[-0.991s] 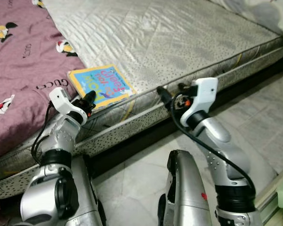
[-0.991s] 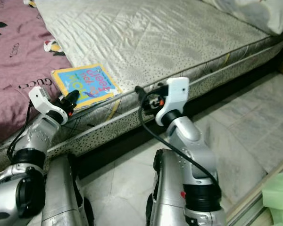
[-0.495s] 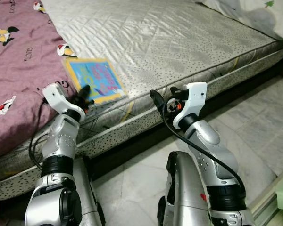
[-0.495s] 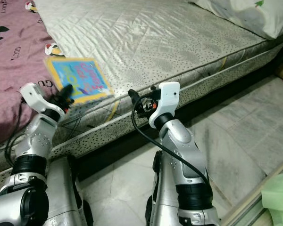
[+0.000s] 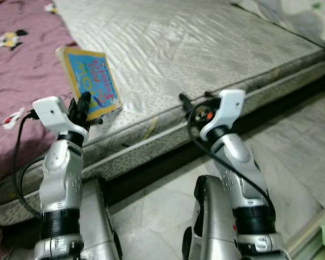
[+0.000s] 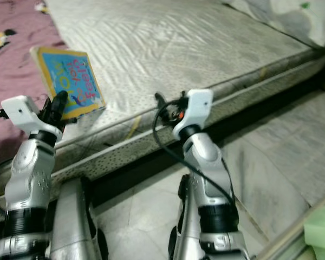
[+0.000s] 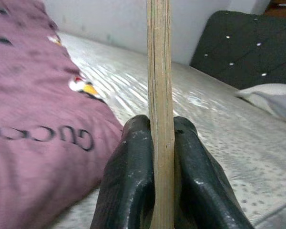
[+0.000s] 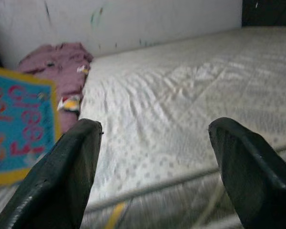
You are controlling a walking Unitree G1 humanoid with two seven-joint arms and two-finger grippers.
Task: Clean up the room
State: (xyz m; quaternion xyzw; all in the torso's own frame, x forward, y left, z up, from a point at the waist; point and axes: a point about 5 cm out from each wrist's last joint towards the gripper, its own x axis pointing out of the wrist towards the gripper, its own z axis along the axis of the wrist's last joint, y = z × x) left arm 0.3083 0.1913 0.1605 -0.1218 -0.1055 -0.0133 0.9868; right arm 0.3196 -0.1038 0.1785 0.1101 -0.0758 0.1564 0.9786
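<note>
Left gripper [image 5: 85, 103] is clamped on the book [image 5: 90, 81] at its lower edge, holding it tilted up off the mattress [image 5: 195, 49], around 10 o'clock from the right gripper [image 5: 185, 103]. Right one's spread wide, holding nothing. Book looks stiff and light, so 1 edge pinch should do. No containers around.

- Thin book [image 5: 90, 80] with a blue cover, yellow border and big bright letters.
- Lifted up, tilted on edge above the grey mattress [image 5: 206, 49].
- Pinched at its lower edge between two black fingers [image 7: 128, 186].
- Purple blanket [image 5: 16, 70] close beside.
</note>
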